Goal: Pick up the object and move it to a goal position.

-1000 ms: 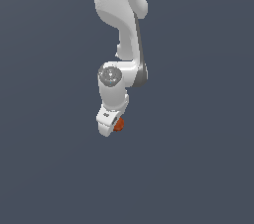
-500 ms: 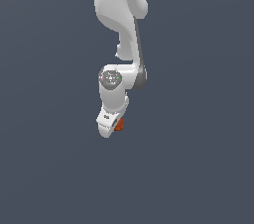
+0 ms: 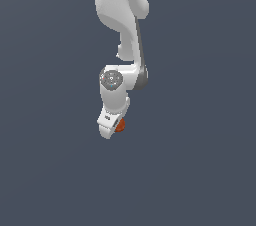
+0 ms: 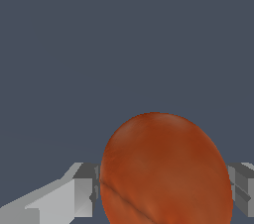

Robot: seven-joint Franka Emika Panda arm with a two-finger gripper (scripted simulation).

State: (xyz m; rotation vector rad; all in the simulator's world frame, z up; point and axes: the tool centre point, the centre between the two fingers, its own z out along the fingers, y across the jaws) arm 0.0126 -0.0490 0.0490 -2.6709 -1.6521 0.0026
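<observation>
The object is a round reddish-orange ball (image 4: pixel 166 171) with a mottled surface, and it fills much of the wrist view. A grey finger (image 4: pixel 82 191) presses it from one side and another finger (image 4: pixel 243 186) from the other, so my gripper (image 4: pixel 166 188) is shut on it. In the exterior view the white arm hangs down near the middle. Its gripper (image 3: pixel 114 126) points downward, with only a small part of the ball (image 3: pixel 121 125) peeking out on the exterior view's right side of the hand. The fingertips are hidden there behind the hand.
A plain dark grey-blue surface (image 3: pixel 200 170) fills the background in both views. No other objects show.
The gripper and the ball have shifted very slightly, staying at about the same place; the grasp is new.
</observation>
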